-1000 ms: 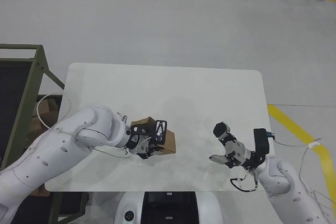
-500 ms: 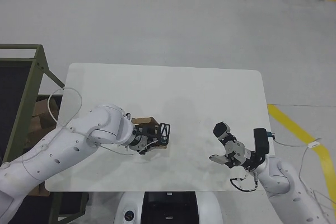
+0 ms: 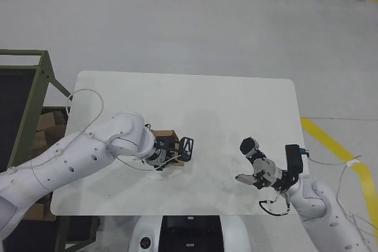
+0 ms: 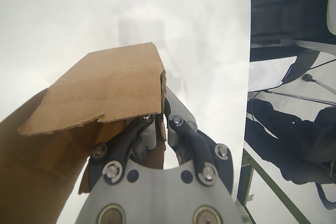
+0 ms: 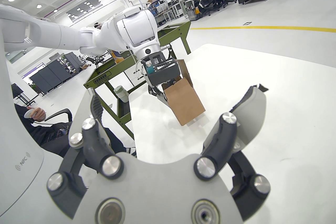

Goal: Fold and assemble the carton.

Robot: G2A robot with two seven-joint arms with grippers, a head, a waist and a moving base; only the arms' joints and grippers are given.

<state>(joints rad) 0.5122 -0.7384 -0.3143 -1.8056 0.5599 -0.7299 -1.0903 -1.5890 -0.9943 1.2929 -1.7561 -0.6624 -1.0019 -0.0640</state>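
Brown carton [image 3: 164,135] gripped in the left end effector [image 4: 160,118], left of the middle of the worktop [image 3: 239,101].
It hangs tilted, one flap edge clenched between the fingers. Its lower edge is at or just above the white surface; I cannot tell whether it touches. Bare worktop stretches beyond it to the far edge and across to the right end effector [image 3: 244,162], which hovers released, fingers spread, near the front right corner and well apart from the carton. A green metal frame [image 3: 47,69] stands just off the left edge. Compared with a second ago, the left wrist has turned and drawn the carton slightly leftward, more of it tucked under the arm. The right arm has not shifted.
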